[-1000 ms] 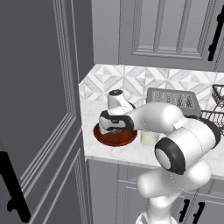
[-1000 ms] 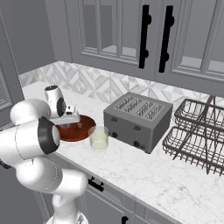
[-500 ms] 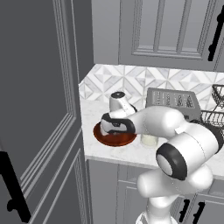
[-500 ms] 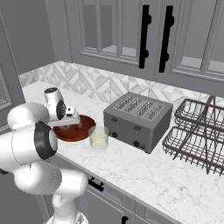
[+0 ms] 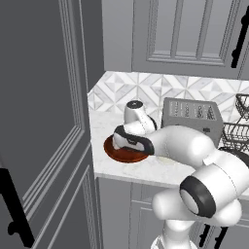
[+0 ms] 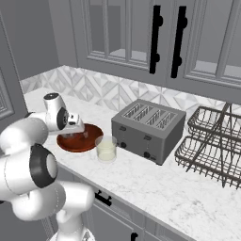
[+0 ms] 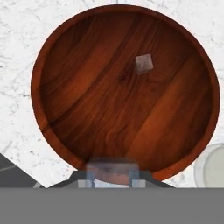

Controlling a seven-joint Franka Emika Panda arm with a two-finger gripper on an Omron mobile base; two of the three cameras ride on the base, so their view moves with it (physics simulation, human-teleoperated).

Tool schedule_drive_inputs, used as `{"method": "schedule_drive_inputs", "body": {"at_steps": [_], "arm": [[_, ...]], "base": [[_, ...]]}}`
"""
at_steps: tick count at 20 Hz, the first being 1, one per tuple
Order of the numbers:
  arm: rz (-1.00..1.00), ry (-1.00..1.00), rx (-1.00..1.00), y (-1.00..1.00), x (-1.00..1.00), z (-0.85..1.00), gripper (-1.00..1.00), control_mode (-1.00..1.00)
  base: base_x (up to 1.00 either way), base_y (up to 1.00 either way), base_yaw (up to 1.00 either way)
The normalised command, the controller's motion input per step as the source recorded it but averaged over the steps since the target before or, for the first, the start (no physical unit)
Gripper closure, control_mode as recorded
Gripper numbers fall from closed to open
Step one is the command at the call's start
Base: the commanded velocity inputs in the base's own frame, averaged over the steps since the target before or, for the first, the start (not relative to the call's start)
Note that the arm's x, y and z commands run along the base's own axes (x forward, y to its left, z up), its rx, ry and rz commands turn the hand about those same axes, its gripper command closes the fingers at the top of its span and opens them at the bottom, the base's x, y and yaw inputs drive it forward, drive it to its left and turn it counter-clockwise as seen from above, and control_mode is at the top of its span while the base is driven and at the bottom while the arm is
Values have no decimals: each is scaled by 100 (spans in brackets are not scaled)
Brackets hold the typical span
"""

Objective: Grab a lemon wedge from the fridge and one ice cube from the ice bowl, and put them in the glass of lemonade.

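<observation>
Fingers [image 7: 113, 171] pinched on a pale ice cube [image 7: 112, 169], poised above reddish-brown ice bowl [image 7: 78, 109], second cube [image 7: 143, 63] lying beyond the fingers, white marble worktop [image 7: 22, 39] around.

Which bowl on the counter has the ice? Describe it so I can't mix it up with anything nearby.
On the marble counter, left of the grey toaster, sits the ice bowl: wide, shallow, round, glossy reddish-brown wood, with one pale ice cube inside. The glass of lemonade beside it is narrower, clear and holds pale liquid.
</observation>
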Motion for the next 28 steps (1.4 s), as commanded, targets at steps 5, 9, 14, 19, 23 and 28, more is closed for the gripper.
{"method": "schedule_drive_inputs", "body": {"at_steps": [5,9,14,19,23,28], "arm": [[0,-8,1,0,-9,34,100,-100],[0,-5,0,-49,-33,43,100,-100],[0,0,0,-95,-37,16,100,-100],[0,0,0,-93,-2,11,100,-100],[0,1,0,-33,21,2,100,-100],[0,0,0,-42,12,0,100,-100]], "base": [[0,0,0],[0,0,0],[0,0,0],[0,0,0],[0,0,0],[0,0,0]]}}
